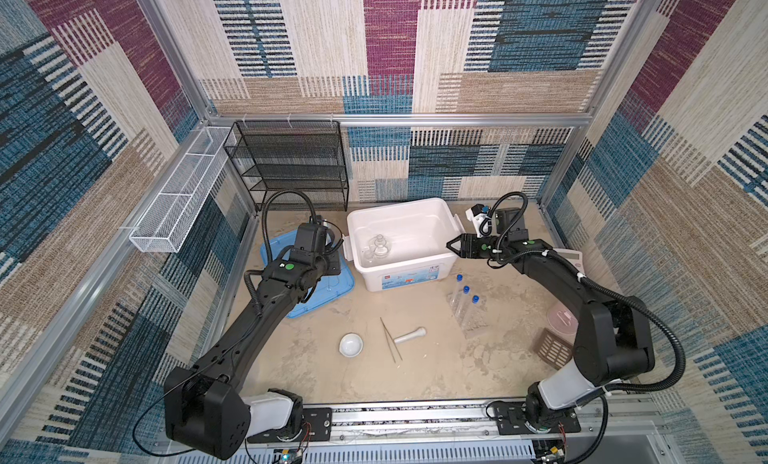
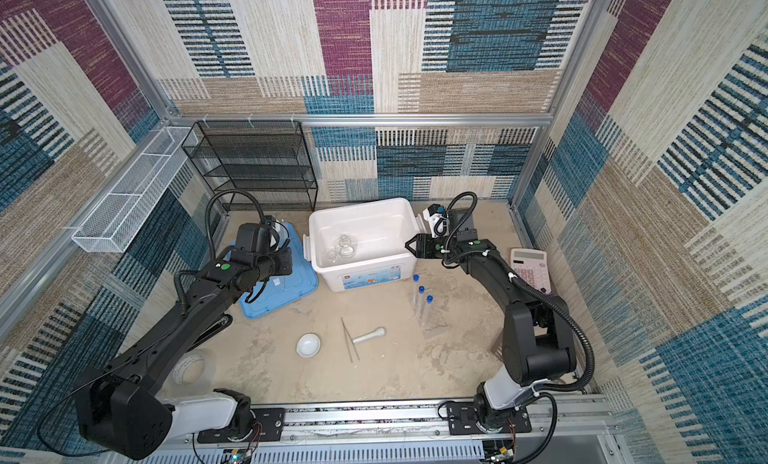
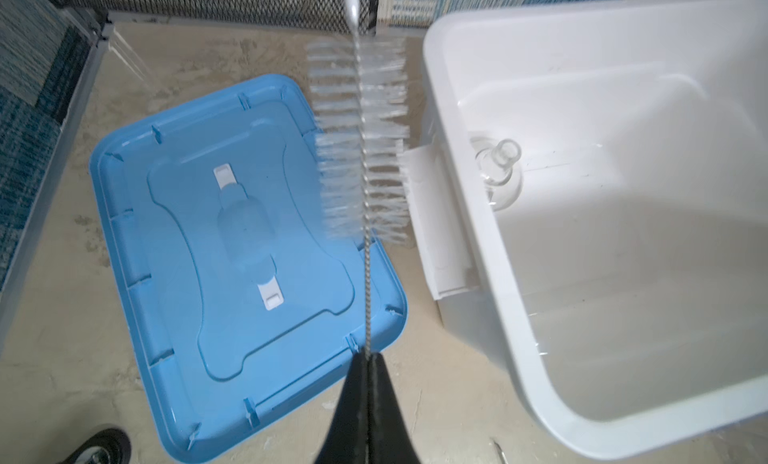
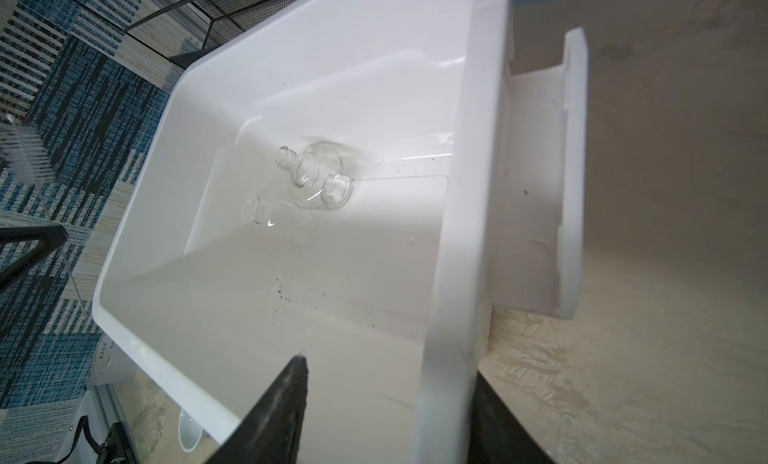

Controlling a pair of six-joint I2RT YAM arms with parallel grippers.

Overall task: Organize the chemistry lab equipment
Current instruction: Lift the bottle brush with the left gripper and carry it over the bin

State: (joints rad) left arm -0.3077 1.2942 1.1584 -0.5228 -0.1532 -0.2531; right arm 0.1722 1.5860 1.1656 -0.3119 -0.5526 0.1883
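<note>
Jaws of left gripper pinched shut on wire stem of brush, bristles out above blue lid edge, just beside white bin. Right gripper sat half-open astride bin rim, unclamped. Advice: carry brush over rim, lower flat, release clear of glass flasks.

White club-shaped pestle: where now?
The pestle lies on the beige table in both top views, right of the metal tweezers and small white bowl.
</note>
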